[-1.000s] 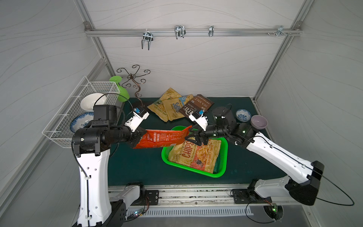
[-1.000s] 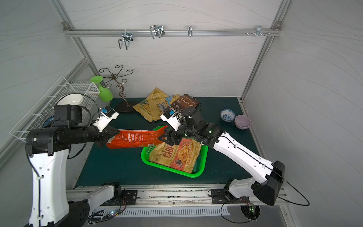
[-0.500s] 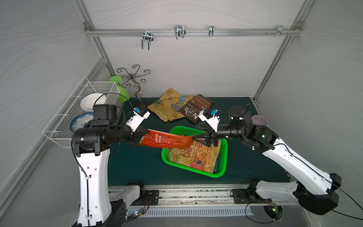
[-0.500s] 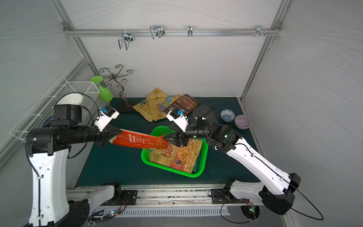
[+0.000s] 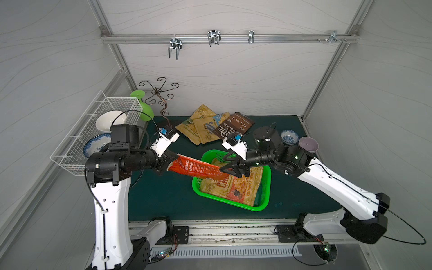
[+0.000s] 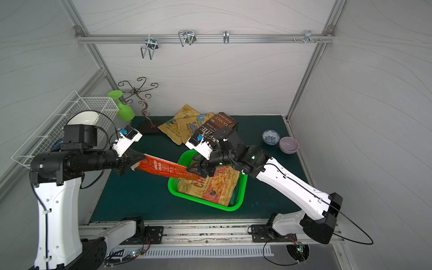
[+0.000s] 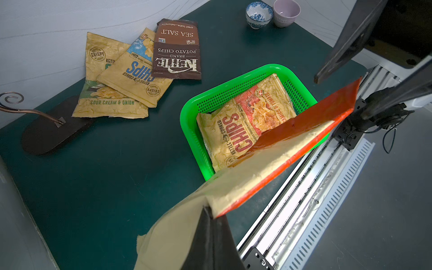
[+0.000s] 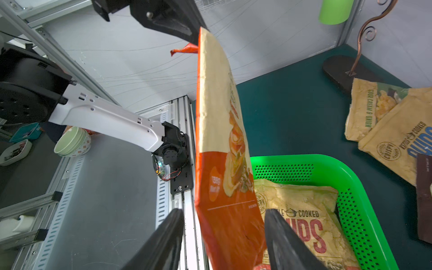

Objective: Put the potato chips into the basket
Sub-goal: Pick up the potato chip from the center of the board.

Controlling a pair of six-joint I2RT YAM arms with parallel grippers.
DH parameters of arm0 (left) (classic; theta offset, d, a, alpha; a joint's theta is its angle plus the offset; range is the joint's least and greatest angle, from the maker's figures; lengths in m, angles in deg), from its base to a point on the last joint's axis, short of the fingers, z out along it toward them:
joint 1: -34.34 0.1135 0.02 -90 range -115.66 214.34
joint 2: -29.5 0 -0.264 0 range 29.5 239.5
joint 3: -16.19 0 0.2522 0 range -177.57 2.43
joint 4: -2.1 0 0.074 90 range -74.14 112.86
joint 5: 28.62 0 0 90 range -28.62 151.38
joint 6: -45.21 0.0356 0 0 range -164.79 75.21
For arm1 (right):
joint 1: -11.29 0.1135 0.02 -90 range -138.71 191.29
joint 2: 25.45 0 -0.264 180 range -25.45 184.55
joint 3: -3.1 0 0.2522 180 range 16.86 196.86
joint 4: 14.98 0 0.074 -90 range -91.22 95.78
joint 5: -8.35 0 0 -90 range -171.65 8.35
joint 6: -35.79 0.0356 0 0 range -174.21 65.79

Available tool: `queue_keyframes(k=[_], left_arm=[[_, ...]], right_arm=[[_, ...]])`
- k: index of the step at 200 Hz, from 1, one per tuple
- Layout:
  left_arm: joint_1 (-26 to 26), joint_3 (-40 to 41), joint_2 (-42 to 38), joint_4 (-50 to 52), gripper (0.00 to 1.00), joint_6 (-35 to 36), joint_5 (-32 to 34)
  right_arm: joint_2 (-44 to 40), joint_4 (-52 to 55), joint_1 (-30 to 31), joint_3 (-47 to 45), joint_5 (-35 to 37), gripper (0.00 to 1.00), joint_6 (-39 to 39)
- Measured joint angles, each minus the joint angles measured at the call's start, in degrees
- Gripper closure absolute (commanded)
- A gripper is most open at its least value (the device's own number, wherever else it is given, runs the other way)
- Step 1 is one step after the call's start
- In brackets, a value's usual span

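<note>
An orange potato chips bag (image 5: 198, 168) (image 6: 163, 168) hangs stretched between my two arms, sloping down toward the green basket (image 5: 195, 184) (image 6: 171, 187). My left gripper (image 5: 171, 161) (image 7: 208, 210) is shut on its upper end. My right gripper (image 5: 230, 169) (image 8: 223, 211) stands open, its jaws on either side of the bag's lower end (image 8: 231, 229), above the basket. A tan CHIPS bag (image 5: 233, 187) (image 7: 238, 126) lies flat in the basket (image 7: 184, 117). A brown Kettle bag (image 5: 233, 128) and two tan bags (image 5: 201, 126) lie at the back of the mat.
A white wire rack (image 5: 93, 131) with bowls hangs at the left. A green goblet (image 5: 142, 107) and a curly metal stand (image 5: 161, 98) are at the back left. A blue-patterned bowl (image 5: 289, 136) and a purple bowl (image 5: 308, 145) sit at the back right.
The orange bag has tipped from level to sloping down toward the basket. My right gripper has shifted slightly and its jaws have narrowed a little. The left grip is unchanged.
</note>
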Motion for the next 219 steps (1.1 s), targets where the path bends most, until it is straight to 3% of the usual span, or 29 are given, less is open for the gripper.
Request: queue_keyframes(k=[20, 35, 69, 113, 120, 136, 155, 190, 219], left_arm=[[0.00, 0.00, -0.31, -0.02, 1.00, 0.00, -0.07], [0.00, 0.00, -0.50, 0.00, 1.00, 0.00, -0.07], [0.00, 0.09, -0.55, -0.02, 1.00, 0.00, -0.13], [-0.07, 2.03, -1.29, -0.11, 1.00, -0.09, -1.77], [-0.11, 2.58, -1.42, -0.11, 0.86, -0.09, -2.03], [-0.15, 3.58, -1.49, -0.26, 0.64, -0.24, -2.47], [-0.04, 5.25, -1.36, -0.70, 0.54, -0.15, -2.43], [-0.04, 7.23, -0.22, -0.92, 0.25, 0.24, -3.15], [-1.42, 7.67, 0.72, 0.42, 0.10, 2.54, -3.78]], right_arm=[[-0.02, -0.02, 0.79, -1.40, 1.22, 0.63, -0.11], [-0.02, -0.09, 0.79, -2.54, 2.45, 0.66, 0.13], [-0.44, -0.44, 0.79, -4.48, 5.57, 1.00, 0.24], [-3.82, -0.63, 0.90, -4.92, 9.29, 1.00, 0.17], [-4.42, -0.57, 0.92, -4.87, 9.97, 1.00, 0.20], [-5.22, 0.72, 0.90, -4.20, 11.45, 1.00, 0.35], [-5.29, 3.98, 0.87, -2.36, 13.05, 1.00, 0.70], [-5.25, 9.53, 0.87, 1.29, 14.80, 1.00, 1.68], [-4.35, 13.14, 0.87, 4.66, 15.06, 1.00, 2.40]])
